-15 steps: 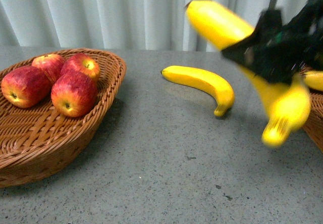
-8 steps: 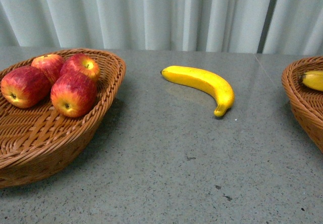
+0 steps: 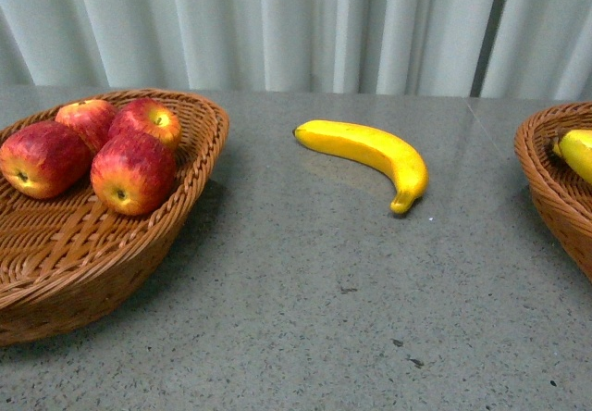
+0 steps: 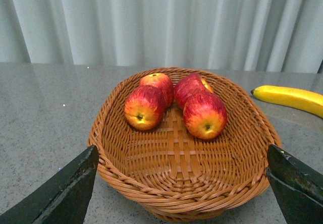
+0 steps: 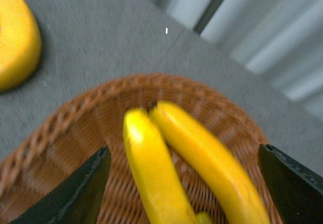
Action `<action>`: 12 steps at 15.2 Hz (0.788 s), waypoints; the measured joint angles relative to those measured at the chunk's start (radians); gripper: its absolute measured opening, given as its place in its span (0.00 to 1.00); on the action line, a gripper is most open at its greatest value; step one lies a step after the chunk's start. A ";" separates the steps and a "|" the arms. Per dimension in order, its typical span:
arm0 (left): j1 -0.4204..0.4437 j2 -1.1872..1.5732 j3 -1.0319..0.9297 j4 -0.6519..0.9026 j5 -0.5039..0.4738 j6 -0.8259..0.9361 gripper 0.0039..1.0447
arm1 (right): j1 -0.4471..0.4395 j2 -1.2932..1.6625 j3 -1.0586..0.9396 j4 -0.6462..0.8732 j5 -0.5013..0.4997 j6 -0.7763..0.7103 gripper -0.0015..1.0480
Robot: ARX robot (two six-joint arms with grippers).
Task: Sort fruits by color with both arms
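Right arm and the banana it was carrying a second ago are gone from the front view, and the banana (image 3: 577, 152) lying in the right basket (image 3: 536, 166) sits a bit more tilted than it did half a second back.

Front view shows that basket cut off by the picture's right edge, so only its near-left rim and a bit of yellow show. The right wrist view is blurry, but two bananas (image 5: 151, 173) lie side by side inside the weave, touching along their length. The right gripper (image 5: 184, 149) hangs over them with its fingers (image 5: 81, 193) spread wide and nothing between them.

The loose banana (image 3: 370, 149) lies on the grey surface (image 3: 305, 318) between the two baskets, curved, well apart from both rims, with bare surface all round it. Its rounded end also shows in the right wrist view, outside the basket rim.

The left basket (image 3: 208, 115) holds four apples (image 3: 134, 172), bunched together toward its far end and touching each other; the near half of the weave is bare. The left gripper (image 4: 181, 153) is spread wide too, holding nothing, its fingers (image 4: 70, 193) near the basket's outer sides, over the near rim.

A pale curtain (image 3: 277, 22) closes off the far edge of the surface. The front strip nearest the camera is bare apart from some dark specks.
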 joint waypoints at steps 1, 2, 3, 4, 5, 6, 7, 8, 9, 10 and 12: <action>0.000 0.000 0.000 0.000 0.000 0.000 0.94 | 0.052 -0.014 0.042 0.015 0.016 0.027 0.93; 0.000 0.000 0.000 0.000 0.000 0.000 0.94 | 0.110 -0.014 0.087 0.033 0.025 0.059 0.94; 0.000 0.000 0.000 0.000 0.000 0.000 0.94 | 0.167 0.012 0.134 0.043 0.005 0.111 0.93; 0.000 0.000 0.000 0.000 0.000 0.000 0.94 | 0.215 0.057 0.167 0.082 -0.003 0.164 0.94; 0.000 0.000 0.000 0.000 0.000 0.000 0.94 | 0.264 0.125 0.211 0.091 -0.028 0.247 0.94; 0.000 0.000 0.000 0.000 0.000 0.000 0.94 | 0.308 0.207 0.255 0.107 -0.034 0.310 0.94; 0.000 0.000 0.000 0.000 0.000 0.000 0.94 | 0.352 0.299 0.312 0.098 -0.037 0.348 0.94; 0.000 0.000 0.000 0.000 0.000 0.000 0.94 | 0.378 0.371 0.365 0.084 -0.031 0.360 0.94; 0.000 0.000 0.000 0.000 0.000 0.000 0.94 | 0.396 0.451 0.454 0.032 -0.027 0.373 0.94; 0.000 0.000 0.000 0.000 0.000 0.000 0.94 | 0.401 0.497 0.513 -0.008 -0.022 0.373 0.94; 0.000 0.000 0.000 0.000 0.000 0.000 0.94 | 0.416 0.562 0.589 -0.050 -0.001 0.376 0.94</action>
